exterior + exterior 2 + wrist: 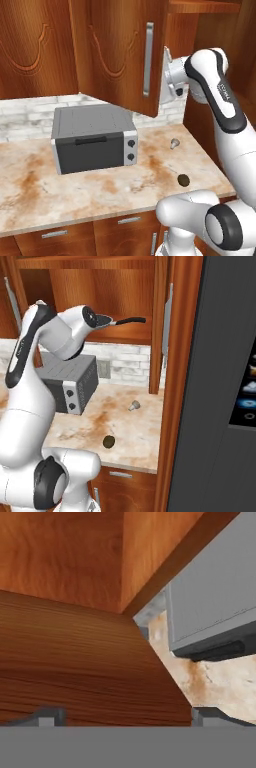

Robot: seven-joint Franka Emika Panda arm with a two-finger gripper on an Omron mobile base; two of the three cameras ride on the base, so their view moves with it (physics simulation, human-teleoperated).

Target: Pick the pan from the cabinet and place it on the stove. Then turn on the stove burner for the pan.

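Your pan (131, 320) sits on the lower shelf inside the open cabinet (125, 291); in the right base view you can make out its curved black handle, poking out to the right, and part of the dark grey body beside the robot's wrist. The cabinet's left door (120, 55) stands swung open over the worktop (100, 190), its long silver bar handle (148, 60) upright; the right door (160, 326) is open too, seen edge-on with its own bar handle.

Your gripper (125, 714) is up at shelf height, and in the hand view its two dark fingertips (47, 716) stand spread wide apart with nothing between them, right at the inner face of the open left cabinet door. Past the door's bottom edge that view looks down on the grey toaster oven (210, 602).

Below the cabinet, the toaster oven (92, 137) stands on the marbled worktop against the white brick backsplash (30, 112). To its right lie a small silver object (174, 144) and, nearer the front edge, a small dark round object (183, 179), well apart from each other
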